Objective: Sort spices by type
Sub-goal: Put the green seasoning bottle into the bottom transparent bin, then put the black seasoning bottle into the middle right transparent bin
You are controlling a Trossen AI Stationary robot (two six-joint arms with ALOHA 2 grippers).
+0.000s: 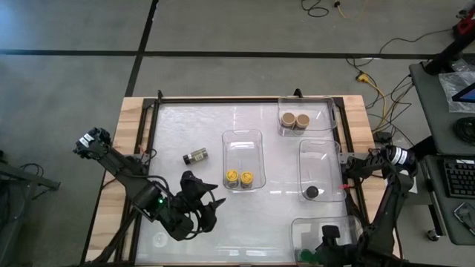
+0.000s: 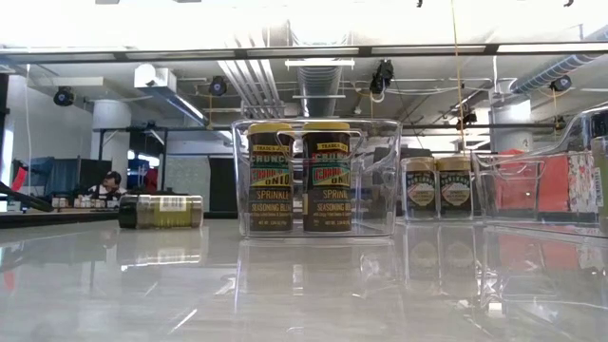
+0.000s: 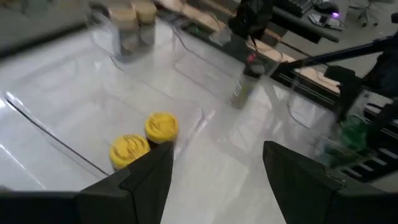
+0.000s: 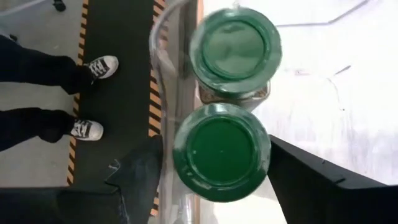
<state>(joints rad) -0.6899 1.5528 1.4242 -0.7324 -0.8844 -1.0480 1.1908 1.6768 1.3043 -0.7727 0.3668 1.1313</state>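
At the near right corner of the glossy white surface (image 1: pixel 223 148), the right gripper (image 4: pixel 214 171) hangs over a clear rectangular plastic tray (image 1: pixel 349 226) holding two small green-lidded spice jars (image 4: pixel 222 151) side by side; its fingers stand apart on either side of the nearer jar, and I cannot tell whether they touch it. Beyond the surface edge, a person's legs in dark trousers and sneakers (image 4: pixel 87 127) stand on the floor. At the near left, the left gripper (image 1: pixel 211 202) hovers with fingers apart, holding nothing. Just right of it, the centre clear tray (image 1: pixel 243 137) holds two yellow-lidded jars (image 1: pixel 239 179) at its near end. A black-lidded jar (image 1: pixel 312 192) stands in the right clear tray (image 1: pixel 320 148). Another dark-lidded jar (image 1: pixel 196 156) lies on its side left of the centre tray. Two tan-lidded jars (image 1: pixel 294 119) stand in the far clear tray (image 1: pixel 315 104).
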